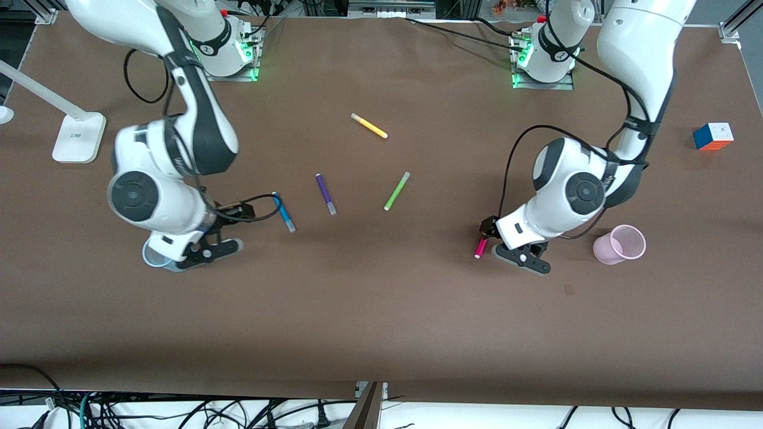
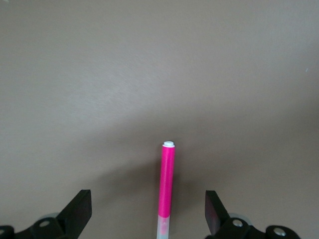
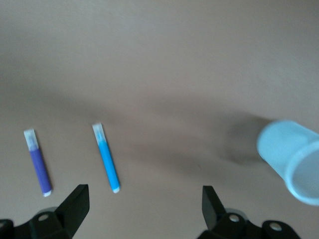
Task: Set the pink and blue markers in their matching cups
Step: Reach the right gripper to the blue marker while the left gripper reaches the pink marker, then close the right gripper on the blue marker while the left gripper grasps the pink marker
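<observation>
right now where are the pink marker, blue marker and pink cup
pink marker (image 2: pixel 167 181), left wrist view, mid barrel
blue marker (image 1: pixel 283 211), front view, mid barrel
pink cup (image 1: pixel 607 248), front view, side wall

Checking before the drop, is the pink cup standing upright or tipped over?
Tipped over. The pink cup lies on its side on the table, its open mouth showing sideways.

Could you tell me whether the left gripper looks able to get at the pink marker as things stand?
Probably yes: the left gripper is open, with the pink marker lying on the table between its fingers, and nothing sits in between.
</observation>
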